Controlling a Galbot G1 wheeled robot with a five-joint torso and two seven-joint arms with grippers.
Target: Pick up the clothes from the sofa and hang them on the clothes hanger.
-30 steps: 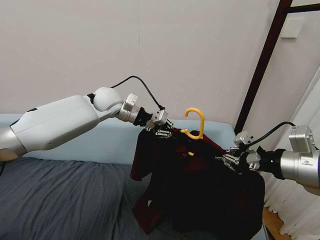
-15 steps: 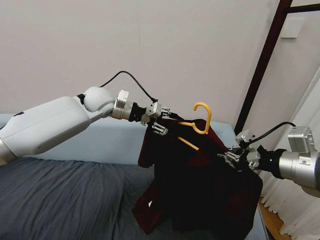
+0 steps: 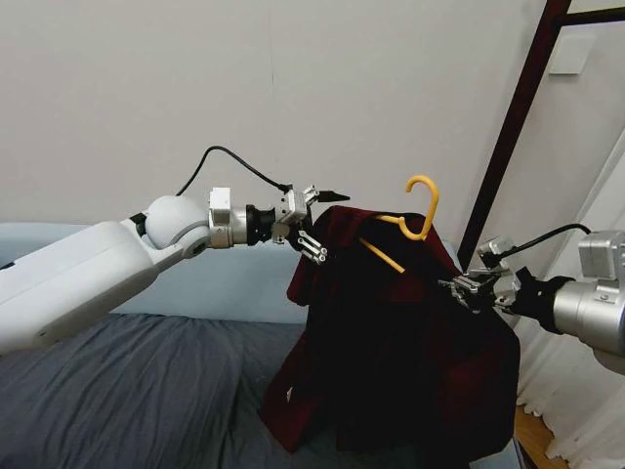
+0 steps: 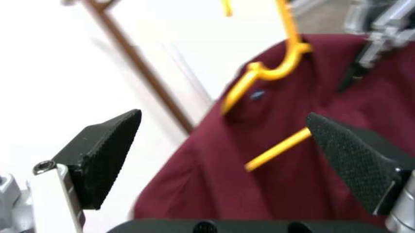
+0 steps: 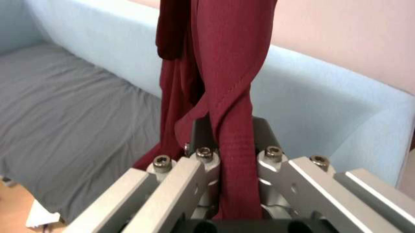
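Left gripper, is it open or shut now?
Open: in the left wrist view the pads of the left gripper stand wide apart, the maroon shirt hanging beyond them.

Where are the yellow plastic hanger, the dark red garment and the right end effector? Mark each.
yellow plastic hanger (image 4: pixel 288 63), left wrist view, curved neck.
dark red garment (image 3: pixel 391 362), head view, front panel.
right end effector (image 3: pixel 464 289), head view, between fingertips pinching the garment.

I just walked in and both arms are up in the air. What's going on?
The robot holds a dark red shirt up above the sofa, with a yellow hanger sticking out at the collar. The right gripper is clamped on a fold of the shirt at one shoulder. The left gripper is at the other shoulder, fingers apart, gripping nothing. The hanger's hook hangs on nothing.
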